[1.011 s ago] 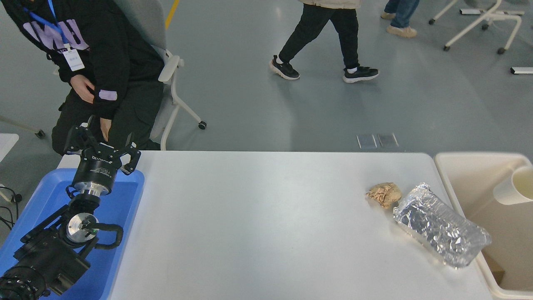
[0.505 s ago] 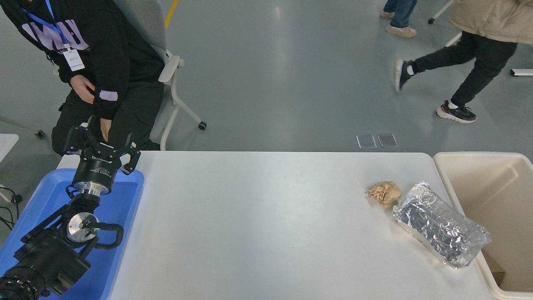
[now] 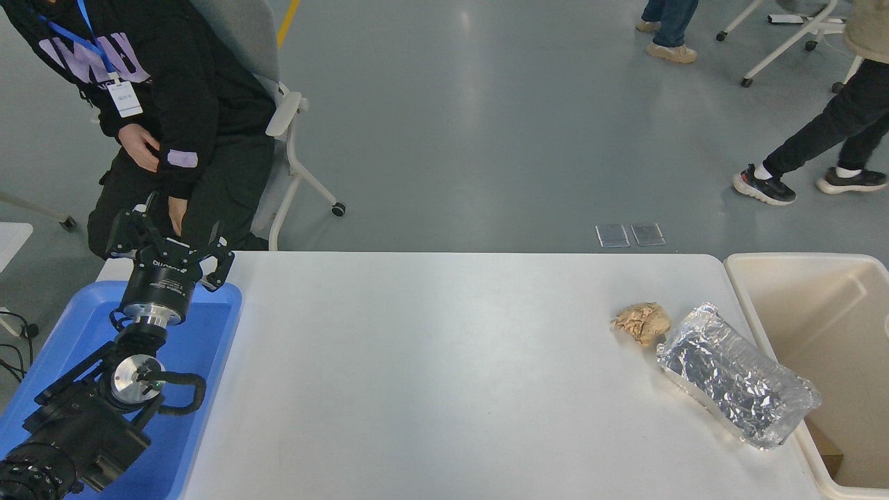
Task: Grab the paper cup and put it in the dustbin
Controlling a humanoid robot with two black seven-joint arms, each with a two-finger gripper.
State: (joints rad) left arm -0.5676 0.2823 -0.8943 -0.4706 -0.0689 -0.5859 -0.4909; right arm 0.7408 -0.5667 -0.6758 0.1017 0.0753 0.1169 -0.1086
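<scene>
I am looking down over the white worktop (image 3: 430, 375) and I am finding no paper cup anywhere on it. What is lying there is a crumpled brown paper ball (image 3: 642, 322) and, just beside it toward the right edge, a crinkled silver foil bag (image 3: 736, 375) whose far end is overhanging the rim of the beige dustbin (image 3: 778, 333). The bin's deep walls are showing bare from this angle; its floor is mostly cut off by the picture's edge, so the cup may be sitting down inside it, but I cannot confirm that.

My left arm is sitting parked over the shallow blue tray (image 3: 208, 347) at the lower left, its left claw (image 3: 170, 250) spread open and gripping nothing. The right arm and its claw are not showing in the picture at all.

A seated person in a dark hoodie (image 3: 160, 104) is waiting behind the tray's far corner.

I am judging the drop as most likely done and the task at its close. The next move is calling for a check into the bin and keeping the right arm clear of the foil bag.
</scene>
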